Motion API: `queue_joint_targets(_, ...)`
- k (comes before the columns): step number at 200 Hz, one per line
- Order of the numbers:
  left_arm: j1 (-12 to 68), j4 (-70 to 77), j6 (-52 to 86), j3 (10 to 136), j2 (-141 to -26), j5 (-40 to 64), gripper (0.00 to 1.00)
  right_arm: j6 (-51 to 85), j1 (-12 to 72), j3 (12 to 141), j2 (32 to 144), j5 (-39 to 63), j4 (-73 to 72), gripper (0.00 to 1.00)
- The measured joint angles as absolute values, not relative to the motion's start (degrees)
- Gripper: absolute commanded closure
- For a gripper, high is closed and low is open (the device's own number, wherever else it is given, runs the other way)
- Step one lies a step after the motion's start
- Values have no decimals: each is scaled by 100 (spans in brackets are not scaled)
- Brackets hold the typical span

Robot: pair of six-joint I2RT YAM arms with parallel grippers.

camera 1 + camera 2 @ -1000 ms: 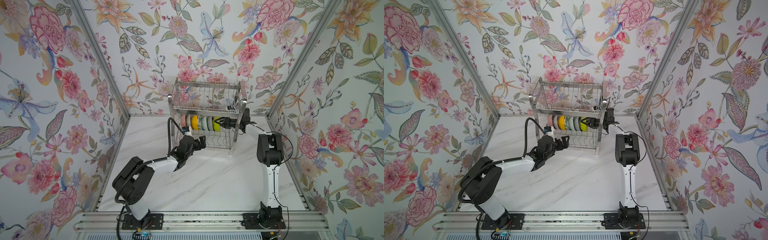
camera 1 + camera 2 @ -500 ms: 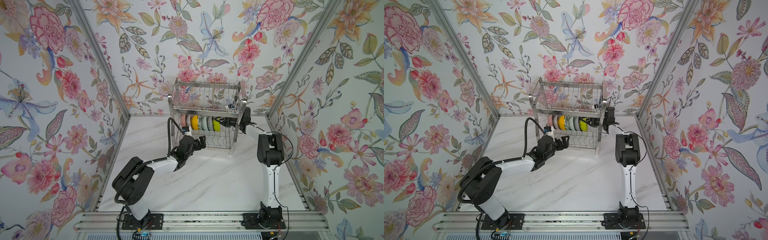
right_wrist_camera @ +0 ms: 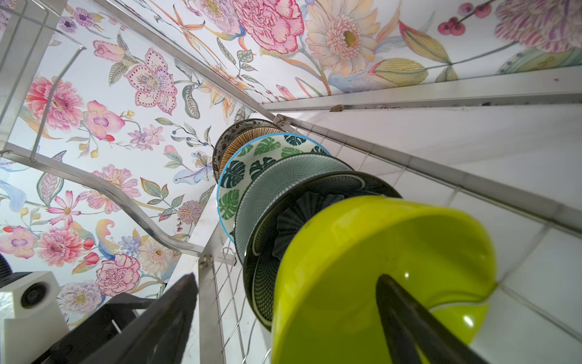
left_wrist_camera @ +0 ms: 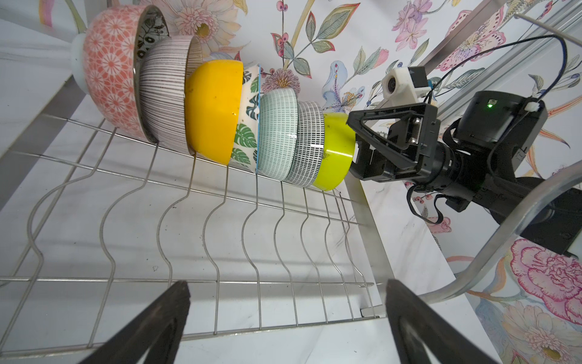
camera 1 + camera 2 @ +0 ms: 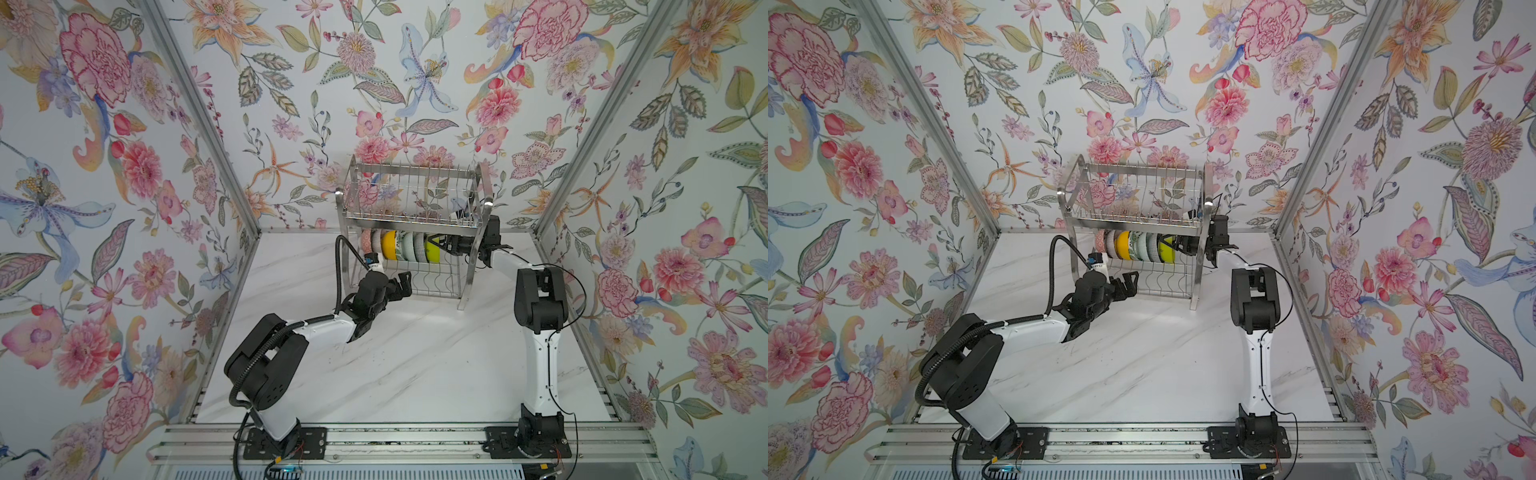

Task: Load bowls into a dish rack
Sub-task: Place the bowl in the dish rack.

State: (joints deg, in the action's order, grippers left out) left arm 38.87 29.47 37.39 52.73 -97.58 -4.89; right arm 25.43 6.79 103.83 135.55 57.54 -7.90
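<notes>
Bowls (image 4: 220, 119): 7 standing on edge in 1 tight row on the lower tier of the dish rack (image 5: 467, 270), each leaning on its neighbour; none seen on the table (image 5: 415, 365)
Row order: pink patterned at the end away from the right arm, then thin-striped, orange-yellow, leaf-print, pale mint, black-and-white, and the lime green bowl (image 4: 335, 151) last, nearest the right arm
Just changed: right gripper (image 5: 441, 245) gone from half closed 1 second ago to spread wide now; lime green bowl in the same slot throughout
Right fingers: released; 1 finger (image 3: 406, 315) inside the lime green bowl's hollow, the other (image 3: 170, 315) outside with a clear gap to the rim; contact of the inner finger with the bowl wall not clear
Left gripper (image 5: 401, 283): spread wide, holding nothing, hovering low at the front of the rack, same as 1 second ago
Meaning for the task: last bowl set down and let go; loading probably complete
Next move, as a judgement: right arm straight back from the row, inner finger drawn out of the hollow without hooking the rim
Risk: lime green bowl dragged or tipped from its slot, with the leaning row disturbed behind it
</notes>
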Motion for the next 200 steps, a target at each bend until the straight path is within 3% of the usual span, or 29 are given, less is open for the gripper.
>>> queue_joint_targets(40, 3887, 2947, 3736, 5273, -9760, -489, 1, 2263, 683, 10339, 13531, 5588, -642, 1)
queue_joint_targets(119, 3887, 2950, 3736, 5273, -9762, -489, 1, 823, 825, 11819, 13775, 5301, 1358, 1)
queue_joint_targets(200, 3846, 2950, 3736, 5273, -9806, -486, 1, 342, 867, 11850, 13793, 5096, 1981, 1)
